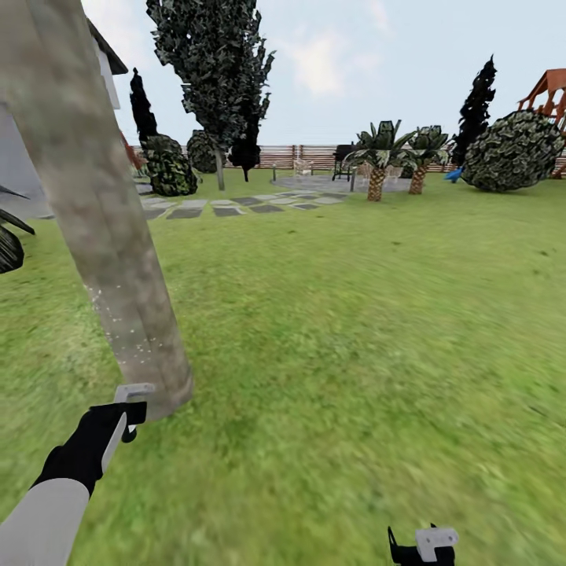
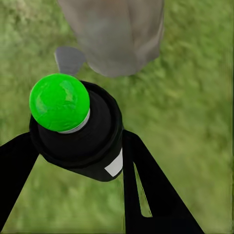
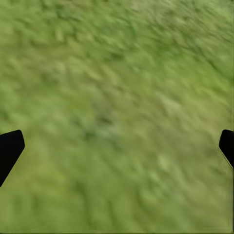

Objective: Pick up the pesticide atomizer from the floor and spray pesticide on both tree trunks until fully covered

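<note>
Left hand [image 1: 126, 413] low at left of head view, fingers [image 2: 146, 195] pinching pesticide atomizer [image 2: 75, 129], black body with green cap, just beside base of tree trunk [image 1: 102, 228]. Faint white specks of pesticide [image 1: 130, 334] on lower trunk. Lawn [image 1: 354, 314] stretches beyond; paving stones [image 1: 236, 206], palms [image 1: 381, 161] and fence [image 1: 314, 156] far back. Right hand [image 1: 420, 546] at bottom right, fingers spread wide, empty above grass.

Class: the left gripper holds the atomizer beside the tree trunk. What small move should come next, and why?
Probably raise the left gripper so the atomizer sprays higher: white specks show only low on the tree trunk, and the bark above looks bare.
</note>
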